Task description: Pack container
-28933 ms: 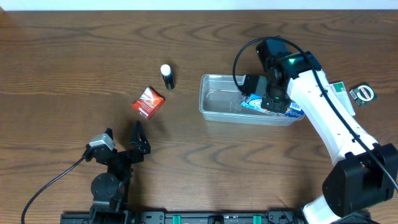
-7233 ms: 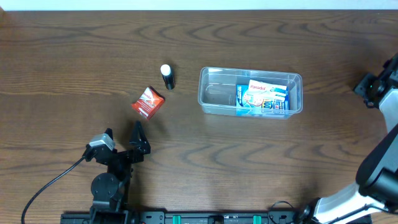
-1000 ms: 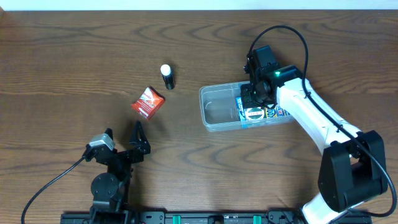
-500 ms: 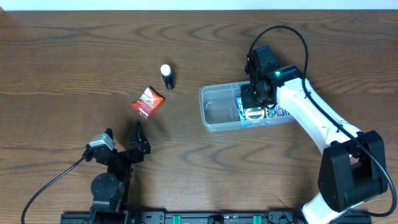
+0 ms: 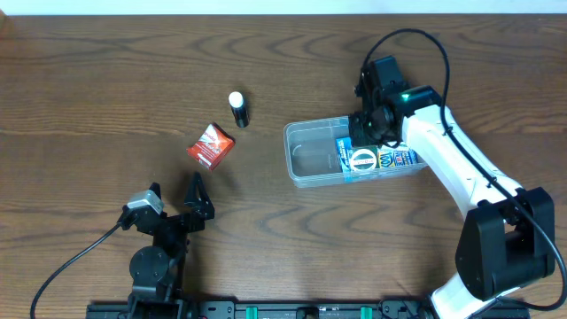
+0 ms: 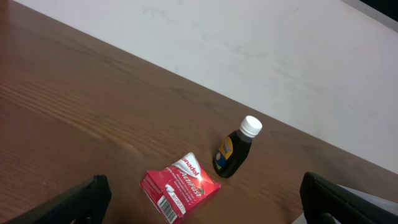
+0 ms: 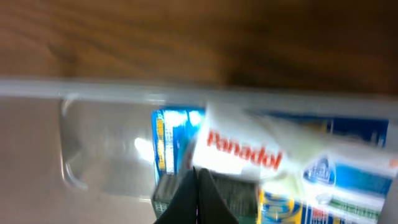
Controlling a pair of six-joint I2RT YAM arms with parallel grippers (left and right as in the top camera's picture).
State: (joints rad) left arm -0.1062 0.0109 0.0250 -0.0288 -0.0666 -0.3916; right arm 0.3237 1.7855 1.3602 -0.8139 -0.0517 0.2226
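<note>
The clear plastic container lies right of the table's middle. It holds blue and white medicine boxes and a round green-and-white item. My right gripper hangs over the container's back wall, above the boxes. In the right wrist view its fingers are pressed together with nothing between them, over the container and a white Panadol box. My left gripper rests open and empty at the front left. A red box and a small dark bottle lie left of the container.
The left wrist view shows the red box and the white-capped bottle on the wooden table, with a pale wall behind. The table's back edge runs along the top of the overhead view.
My right arm has lowered and shifted a little sideways over the container's contents. The round item is now in the container. The left arm has not moved.
</note>
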